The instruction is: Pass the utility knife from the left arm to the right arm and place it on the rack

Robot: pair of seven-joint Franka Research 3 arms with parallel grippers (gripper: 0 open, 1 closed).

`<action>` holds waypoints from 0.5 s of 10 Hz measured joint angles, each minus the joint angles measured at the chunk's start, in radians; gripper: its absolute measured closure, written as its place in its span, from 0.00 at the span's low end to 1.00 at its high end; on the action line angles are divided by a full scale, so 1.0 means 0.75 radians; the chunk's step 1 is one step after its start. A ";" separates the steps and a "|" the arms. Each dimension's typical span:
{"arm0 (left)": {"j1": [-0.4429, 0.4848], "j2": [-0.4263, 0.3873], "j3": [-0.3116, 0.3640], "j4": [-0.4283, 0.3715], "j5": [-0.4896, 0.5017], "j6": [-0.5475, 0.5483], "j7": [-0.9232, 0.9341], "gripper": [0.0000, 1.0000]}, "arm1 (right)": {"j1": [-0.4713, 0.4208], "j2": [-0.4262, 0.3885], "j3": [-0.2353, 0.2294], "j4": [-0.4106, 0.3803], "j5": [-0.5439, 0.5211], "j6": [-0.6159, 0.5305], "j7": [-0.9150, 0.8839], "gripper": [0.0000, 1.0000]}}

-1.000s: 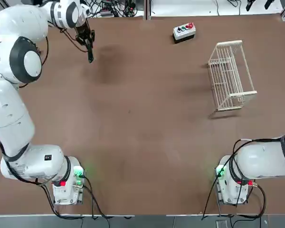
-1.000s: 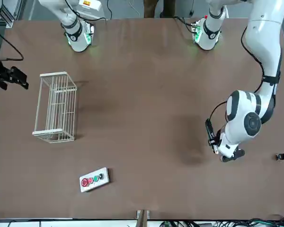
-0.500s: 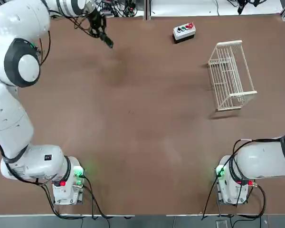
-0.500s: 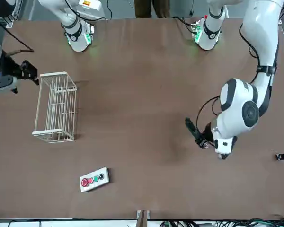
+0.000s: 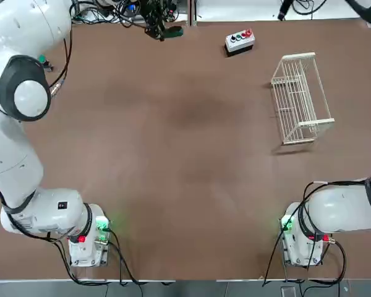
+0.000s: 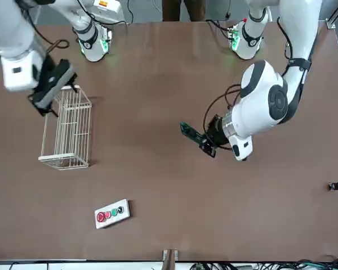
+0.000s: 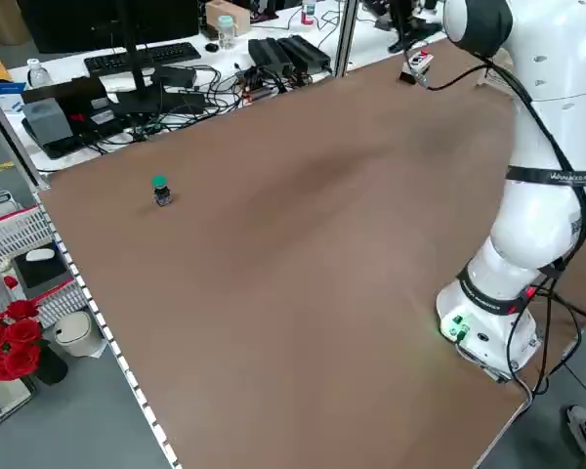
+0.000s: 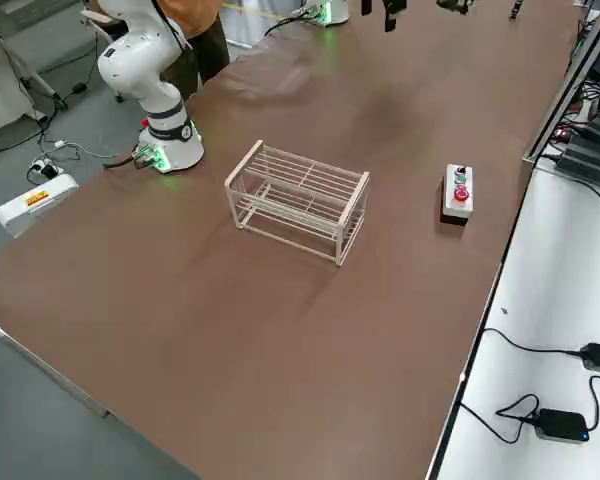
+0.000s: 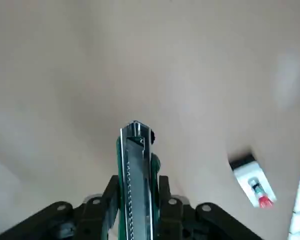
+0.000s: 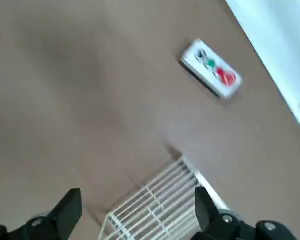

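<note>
Above bench (image 6: pixel 158 225), my left tool (image 6: pixel 205 143) clamps utility knife (image 6: pixel 188 132); right tool (image 6: pixel 50 87) wide over rack (image 6: pixel 65 157). Handover step: next needs tools converging.

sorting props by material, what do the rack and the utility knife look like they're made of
The rack: thin white wire bars, probably coated metal, with a matte, even white surface; painted or plastic-dipped cannot be told.
The utility knife, held in the left pincer: a dark green body, likely plastic, around a bright, shiny central strip that looks like metal, with a row of notches along it.
</note>
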 joint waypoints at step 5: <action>-0.014 -0.002 -0.184 0.056 -0.038 -0.003 -0.243 0.65 | 0.009 0.135 0.257 0.074 0.115 0.161 -0.064 0.00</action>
